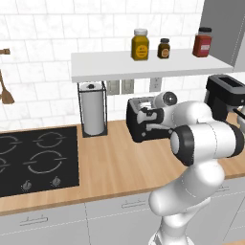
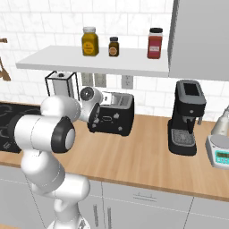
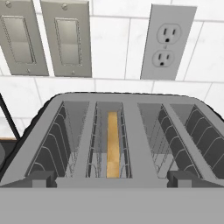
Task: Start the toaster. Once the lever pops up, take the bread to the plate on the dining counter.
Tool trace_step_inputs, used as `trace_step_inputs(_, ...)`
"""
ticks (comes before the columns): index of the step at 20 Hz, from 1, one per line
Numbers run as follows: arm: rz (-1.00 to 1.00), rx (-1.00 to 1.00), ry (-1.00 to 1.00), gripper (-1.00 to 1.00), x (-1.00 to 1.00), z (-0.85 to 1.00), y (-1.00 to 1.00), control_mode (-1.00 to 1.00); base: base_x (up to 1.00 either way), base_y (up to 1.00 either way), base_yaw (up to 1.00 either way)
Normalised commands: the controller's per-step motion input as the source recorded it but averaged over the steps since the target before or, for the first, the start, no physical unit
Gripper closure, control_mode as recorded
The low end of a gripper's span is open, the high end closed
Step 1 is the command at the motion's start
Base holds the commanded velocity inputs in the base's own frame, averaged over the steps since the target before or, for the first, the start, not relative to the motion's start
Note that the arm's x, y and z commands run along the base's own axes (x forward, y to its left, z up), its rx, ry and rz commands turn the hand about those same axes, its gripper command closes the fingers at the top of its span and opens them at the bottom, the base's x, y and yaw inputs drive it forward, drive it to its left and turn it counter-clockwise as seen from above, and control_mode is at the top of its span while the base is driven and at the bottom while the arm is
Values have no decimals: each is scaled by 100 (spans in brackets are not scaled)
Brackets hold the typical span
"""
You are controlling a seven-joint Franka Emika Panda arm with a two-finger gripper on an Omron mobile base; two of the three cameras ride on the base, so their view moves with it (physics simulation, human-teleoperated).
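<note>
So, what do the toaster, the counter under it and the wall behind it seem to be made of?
The toaster looks like black plastic or painted metal with a dull sheen; the thin guides in its slots look like wire. The counter looks like light wood, from its warm colour and faint grain. The wall looks like glossy white tile, judging by the grid of grout lines.

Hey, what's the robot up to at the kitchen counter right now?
The arm is reaching over the black toaster on the wall-side counter, with its open gripper hovering just above the slots and holding nothing. A slice of bread stands edge-on in one of the slots. The gripper is close to the toaster's front, but I can't tell whether the lever is down yet, so the toaster may not be started. A coffee machine stands to the toaster's right.
</note>
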Motion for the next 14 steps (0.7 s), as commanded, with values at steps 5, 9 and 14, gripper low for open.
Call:
trace_step_inputs(5, 0, 0, 0, -100, 0, 0, 0, -100, 0, 0, 0)
trace_step_inputs(9, 0, 0, 0, -100, 0, 0, 0, -100, 0, 0, 0)
trace_step_inputs(14, 0, 0, 0, -100, 0, 0, 0, -100, 0, 0, 0)
